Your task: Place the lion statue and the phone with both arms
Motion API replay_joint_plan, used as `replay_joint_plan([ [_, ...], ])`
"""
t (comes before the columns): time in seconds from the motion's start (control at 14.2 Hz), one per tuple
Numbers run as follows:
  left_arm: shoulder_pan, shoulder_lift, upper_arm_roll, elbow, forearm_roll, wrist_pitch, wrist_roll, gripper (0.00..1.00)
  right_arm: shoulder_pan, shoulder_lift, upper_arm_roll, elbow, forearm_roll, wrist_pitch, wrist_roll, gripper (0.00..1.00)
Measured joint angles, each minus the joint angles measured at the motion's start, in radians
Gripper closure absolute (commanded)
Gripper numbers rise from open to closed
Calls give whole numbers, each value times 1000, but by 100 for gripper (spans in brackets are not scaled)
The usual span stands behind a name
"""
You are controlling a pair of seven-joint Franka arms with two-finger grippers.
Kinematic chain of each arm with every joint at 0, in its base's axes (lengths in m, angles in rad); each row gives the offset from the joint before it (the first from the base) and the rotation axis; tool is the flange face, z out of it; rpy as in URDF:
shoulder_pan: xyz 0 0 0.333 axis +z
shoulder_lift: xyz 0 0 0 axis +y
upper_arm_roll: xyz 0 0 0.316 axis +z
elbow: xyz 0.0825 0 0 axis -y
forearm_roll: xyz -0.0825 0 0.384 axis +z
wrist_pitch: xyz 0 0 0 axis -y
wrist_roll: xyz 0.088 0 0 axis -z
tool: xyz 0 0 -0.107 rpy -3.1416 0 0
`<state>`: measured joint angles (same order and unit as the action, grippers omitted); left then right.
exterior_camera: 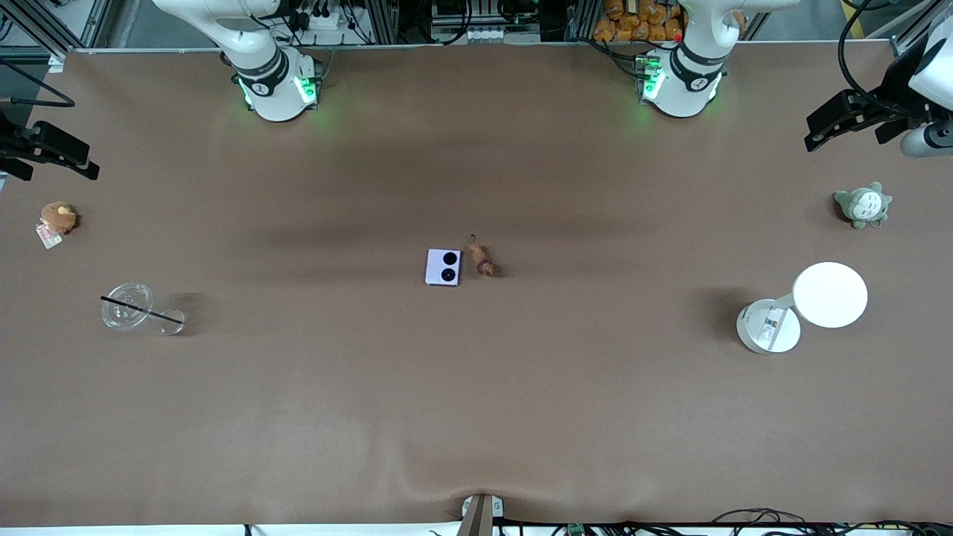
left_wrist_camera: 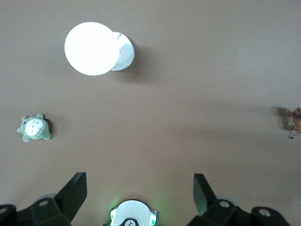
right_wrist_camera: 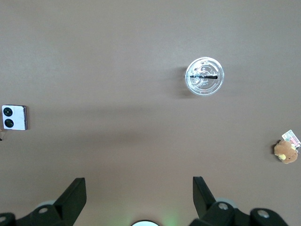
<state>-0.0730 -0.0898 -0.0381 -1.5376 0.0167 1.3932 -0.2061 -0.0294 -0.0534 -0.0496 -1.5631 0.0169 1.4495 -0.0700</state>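
At the middle of the brown table (exterior_camera: 476, 417) we see the phone (exterior_camera: 443, 267) and the lion statue (exterior_camera: 482, 259) lying just beside each other but apart, the statue toward the left arm's end. Both sit well away from either gripper. The left gripper (left_wrist_camera: 140, 195) hangs high over its own end of the table, near the edge of the front view, and the right gripper (right_wrist_camera: 139, 197) hangs high over its end likewise. In each wrist view we see the two dark fingers spread wide with nothing between them. Both arms wait.

Going from the largest thing down, we find a white lamp (exterior_camera: 804, 305) with a round head and round base lying toward the left arm's end, nearer the front camera than a grey-green plush toy (exterior_camera: 863, 205). Toward the right arm's end stands a clear plastic cup (exterior_camera: 130, 307) with a black straw (exterior_camera: 141, 310) across it, and farther from the camera than the cup sits a round brown plush toy (exterior_camera: 56, 219) with a tag.

The phone is squarish and pale lavender, lying flat, with two black circles on its upper face. The lion statue is tiny, slim and reddish-brown, smaller than the phone, lying with its thin tail pointing toward the robots' bases.
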Motion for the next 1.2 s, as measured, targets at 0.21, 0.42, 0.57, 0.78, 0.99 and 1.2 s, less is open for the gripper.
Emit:
replay_joint_plan([
  [0.21, 2, 0, 0, 2, 0, 0, 0, 0, 5, 0, 7, 0, 0, 0, 0, 0],
  [0.42, 7, 0, 1, 10, 0, 0, 0, 0, 10, 0, 13, 0, 0, 0, 0, 0],
  [0.57, 8, 0, 0, 13, 0, 0, 0, 0, 10, 0, 13, 1, 0, 0, 0, 0],
  [0.78, 7, 6, -1, 14, 0, 0, 0, 0, 10, 0, 12, 1, 0, 0, 0, 0],
  [0.99, 7, 17, -4, 14, 0, 0, 0, 0, 10, 0, 12, 1, 0, 0, 0, 0],
  [1.2, 4, 29, -10, 14, 0, 0, 0, 0, 10, 0, 12, 1, 0, 0, 0, 0],
])
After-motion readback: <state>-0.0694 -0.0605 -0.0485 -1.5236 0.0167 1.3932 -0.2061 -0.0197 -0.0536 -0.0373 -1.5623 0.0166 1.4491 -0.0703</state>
